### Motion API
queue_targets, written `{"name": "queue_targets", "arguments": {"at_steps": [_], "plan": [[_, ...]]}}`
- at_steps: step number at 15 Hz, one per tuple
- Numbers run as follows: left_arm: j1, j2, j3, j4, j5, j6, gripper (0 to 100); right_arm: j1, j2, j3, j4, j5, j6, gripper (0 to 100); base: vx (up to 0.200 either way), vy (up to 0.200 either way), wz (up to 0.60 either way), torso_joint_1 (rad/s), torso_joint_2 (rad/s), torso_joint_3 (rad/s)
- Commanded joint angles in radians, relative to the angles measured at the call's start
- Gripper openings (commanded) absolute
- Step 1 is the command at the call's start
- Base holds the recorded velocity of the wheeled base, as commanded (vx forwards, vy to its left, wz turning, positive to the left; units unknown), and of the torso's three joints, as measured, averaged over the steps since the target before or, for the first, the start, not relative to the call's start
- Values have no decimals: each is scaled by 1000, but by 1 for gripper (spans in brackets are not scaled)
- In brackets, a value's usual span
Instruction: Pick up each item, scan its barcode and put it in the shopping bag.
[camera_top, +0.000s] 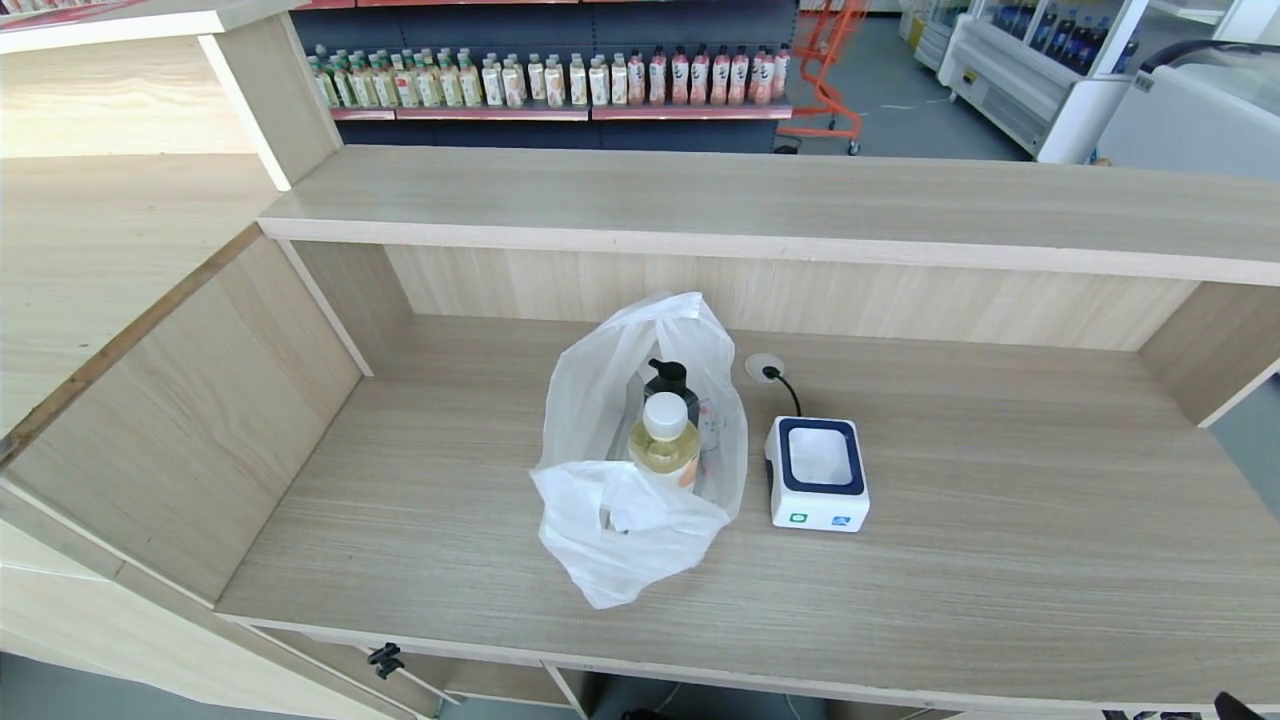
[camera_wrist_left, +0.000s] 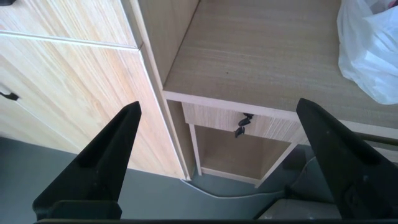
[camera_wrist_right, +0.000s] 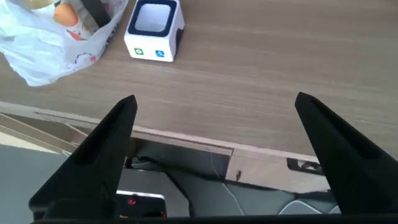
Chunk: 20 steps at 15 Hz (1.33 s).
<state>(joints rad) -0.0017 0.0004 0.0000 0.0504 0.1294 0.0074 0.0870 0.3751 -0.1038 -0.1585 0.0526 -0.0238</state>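
Observation:
A white plastic shopping bag (camera_top: 620, 520) stands open on the wooden counter (camera_top: 1000, 560). Inside it are a yellow drink bottle with a white cap (camera_top: 664, 440) and a dark pump bottle (camera_top: 668, 378) behind it. To the bag's right sits the white barcode scanner (camera_top: 817, 472) with a blue-framed window, also seen from the right wrist (camera_wrist_right: 154, 29). My left gripper (camera_wrist_left: 217, 155) hangs open near the counter's front left corner, with the bag (camera_wrist_left: 372, 43) off to one side. My right gripper (camera_wrist_right: 214, 149) is open, held above the counter's front edge, empty.
A raised shelf (camera_top: 760, 210) and side walls (camera_top: 190, 420) enclose the counter on three sides. A cable (camera_top: 786, 388) runs from the scanner to a hole in the counter. A key (camera_wrist_left: 242, 124) hangs from a drawer under the front edge. Store shelves with bottles (camera_top: 550, 80) stand behind.

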Motion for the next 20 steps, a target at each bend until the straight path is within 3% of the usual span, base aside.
{"name": "queue_targets", "arguments": {"at_steps": [1, 7, 9, 11, 17, 18, 20], "plan": [[0, 0, 0, 0, 1, 0, 100, -98, -355, 104, 116, -5, -48, 100, 0, 0, 0, 0, 0, 0], [0, 0, 0, 0, 1, 0, 100, -89, -375, 104, 109, -53, -84, 100, 0, 0, 0, 0, 0, 0], [0, 0, 0, 0, 1, 0, 100, -89, -375, 104, 109, -51, -65, 100, 0, 0, 0, 0, 0, 0], [0, 0, 0, 0, -1, 0, 100, -89, -375, 104, 152, -62, 41, 100, 0, 0, 0, 0, 0, 0], [0, 0, 0, 0, 1, 0, 100, -89, -375, 104, 154, -62, 38, 100, 0, 0, 0, 0, 0, 0], [0, 0, 0, 0, 1, 0, 100, -90, -375, 104, 155, -60, 24, 0, 0, 0, 0, 0, 0, 0], [0, 0, 0, 0, 1, 0, 100, -90, -375, 104, 155, -59, 16, 0, 0, 0, 0, 0, 0, 0]]}}
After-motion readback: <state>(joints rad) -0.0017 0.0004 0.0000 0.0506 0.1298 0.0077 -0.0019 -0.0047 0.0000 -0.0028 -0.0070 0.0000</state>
